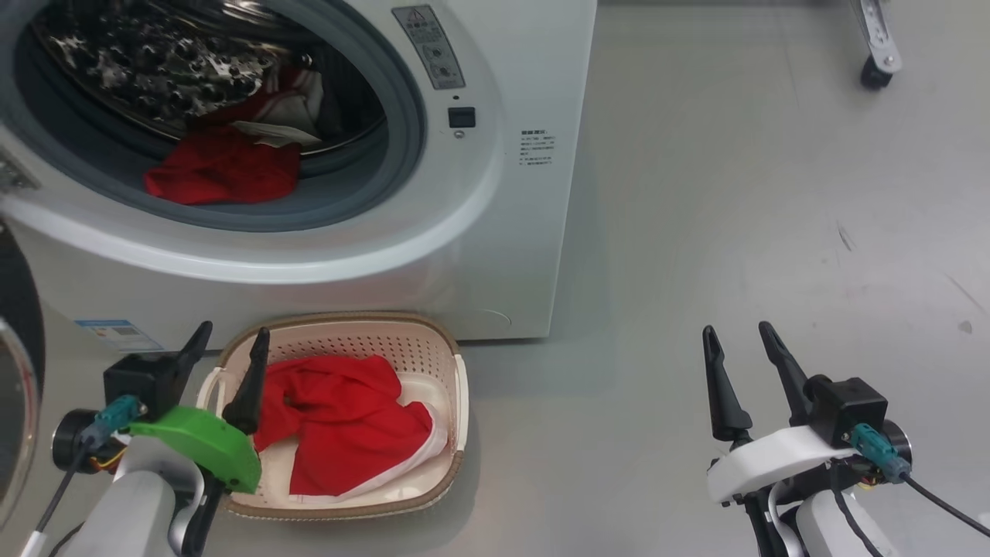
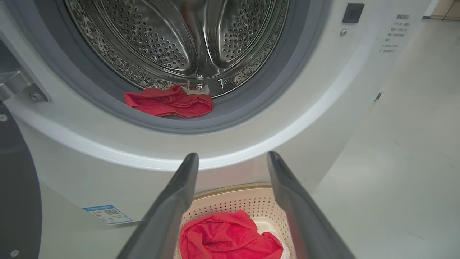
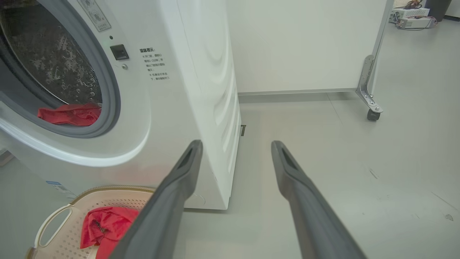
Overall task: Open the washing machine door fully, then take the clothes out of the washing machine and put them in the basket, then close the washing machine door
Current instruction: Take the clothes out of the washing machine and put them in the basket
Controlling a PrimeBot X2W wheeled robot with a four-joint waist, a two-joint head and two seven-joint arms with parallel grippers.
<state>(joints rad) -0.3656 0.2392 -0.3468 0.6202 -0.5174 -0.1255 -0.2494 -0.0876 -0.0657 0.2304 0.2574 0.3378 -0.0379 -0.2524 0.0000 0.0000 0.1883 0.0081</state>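
Red clothes lie in washer upper left and in basket below. Both spread, empty: left gripper overlaps basket's left rim, right gripper lower right; caster upper right.

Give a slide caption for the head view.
One red cloth in the open washer; a second red cloth in the basket.

The washing machine stood on the floor, with its door open out at its left. One garment lay at the front of the drum, partly on the seal. The basket sat on the floor just before the machine, below the opening, with another garment inside. The left gripper hung at the basket's left end, the right gripper well to its right.
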